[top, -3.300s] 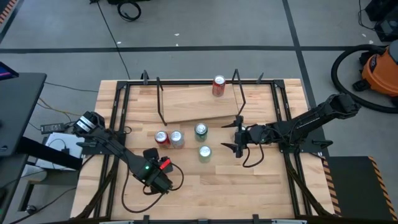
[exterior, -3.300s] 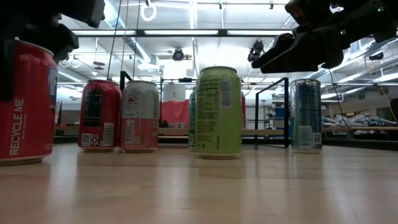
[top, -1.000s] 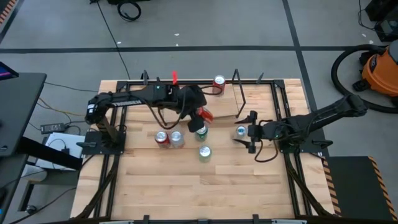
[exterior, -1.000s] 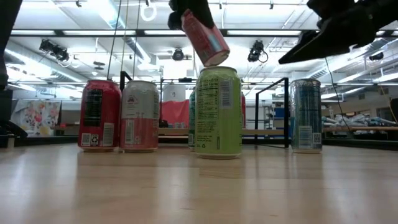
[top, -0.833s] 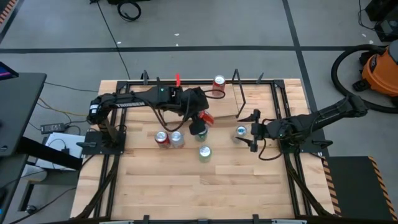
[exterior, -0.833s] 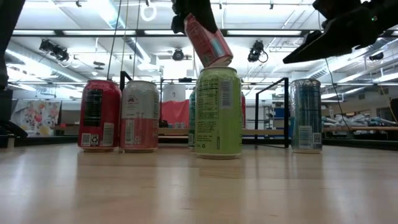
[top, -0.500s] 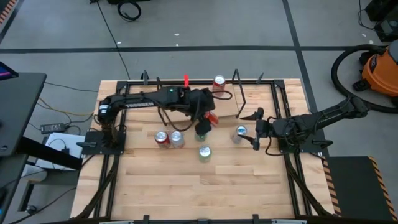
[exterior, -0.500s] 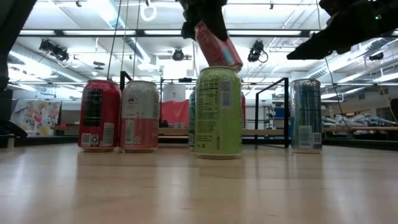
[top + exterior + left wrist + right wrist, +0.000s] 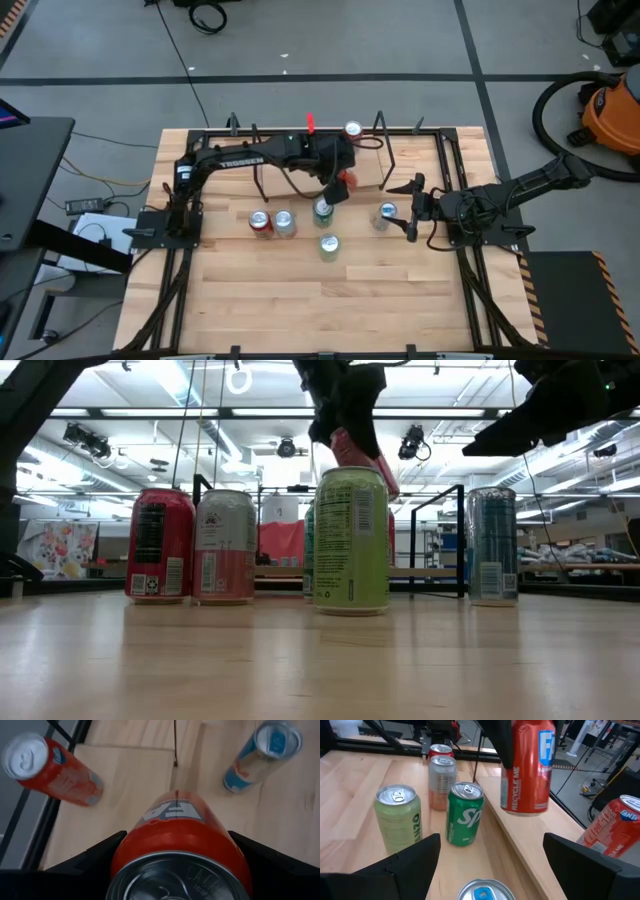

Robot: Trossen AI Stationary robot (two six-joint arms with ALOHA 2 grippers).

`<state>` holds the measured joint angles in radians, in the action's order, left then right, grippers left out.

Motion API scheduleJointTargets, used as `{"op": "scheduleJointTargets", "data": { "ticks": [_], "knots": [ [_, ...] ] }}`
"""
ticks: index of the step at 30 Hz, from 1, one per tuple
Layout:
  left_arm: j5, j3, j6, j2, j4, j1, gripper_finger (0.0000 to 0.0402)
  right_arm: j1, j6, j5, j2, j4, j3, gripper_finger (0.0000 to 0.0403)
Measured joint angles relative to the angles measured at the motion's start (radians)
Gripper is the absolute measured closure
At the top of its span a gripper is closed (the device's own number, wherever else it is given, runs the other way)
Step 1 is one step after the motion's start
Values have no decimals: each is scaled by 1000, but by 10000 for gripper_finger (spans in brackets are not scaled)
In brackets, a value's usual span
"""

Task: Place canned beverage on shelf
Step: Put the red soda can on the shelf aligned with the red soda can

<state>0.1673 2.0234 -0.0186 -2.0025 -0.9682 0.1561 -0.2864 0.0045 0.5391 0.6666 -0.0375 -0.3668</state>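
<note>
Now that the left gripper (image 9: 340,180) has swung right with the red aluminium can (image 9: 526,765) clamped between its fingers, we've got it hanging over the light wood plank shelf (image 9: 300,165), so setting it down looks next. Right gripper (image 9: 412,204) waits open by the blue can (image 9: 386,212). Butcher-block table (image 9: 350,300), workshop-looking room with bright ceiling lights behind.

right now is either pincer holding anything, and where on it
The left pincer holds a red can by its upper sides, in the air over the shelf edge. The right pincer is open and holds nothing.
</note>
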Motion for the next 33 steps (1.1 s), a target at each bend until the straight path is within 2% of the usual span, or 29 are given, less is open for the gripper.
{"op": "scheduleJointTargets", "data": {
  "ticks": [8,21,33],
  "knots": [
    [47,0,40,-20,111,37,79,0,-1,17,1,4,0,39],
    [46,0,33,-77,140,109,79,-14,-40,48,-6,69,-2,39],
    [-7,-1,-33,-87,146,129,79,-21,-60,69,-6,95,-2,39]
  ]
}}
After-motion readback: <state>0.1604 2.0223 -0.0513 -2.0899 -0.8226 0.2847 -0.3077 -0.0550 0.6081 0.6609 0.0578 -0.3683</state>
